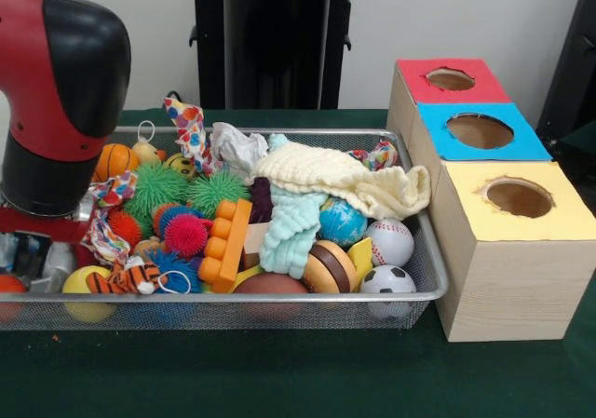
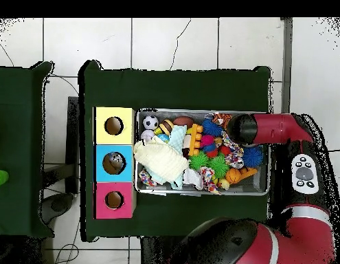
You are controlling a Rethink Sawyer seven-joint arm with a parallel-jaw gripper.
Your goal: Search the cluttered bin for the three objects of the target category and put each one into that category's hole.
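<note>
The wire-mesh bin (image 1: 279, 298) sits on the green table, heaped with toys; it also shows in the overhead view (image 2: 200, 194). My arm reaches down over its left end in the front view, and the gripper (image 1: 31, 258) is low among the toys, mostly hidden by the wrist. A shiny silvery shape (image 1: 56, 269) lies right beside it; I cannot tell what it is. A crumpled whitish wrapper (image 1: 235, 145) lies at the bin's far side. No can or bottle can be made out. In the overhead view the arm's end (image 2: 242, 128) covers the gripper.
Three wooden boxes with holes stand right of the bin: red (image 1: 414, 87), blue (image 1: 438, 143), yellow (image 1: 559, 218). Something grey shows in the blue box's hole (image 2: 116, 162). A cream cloth (image 1: 335, 174), green spiky balls (image 1: 154, 183) and a soccer ball (image 1: 386, 280) fill the bin.
</note>
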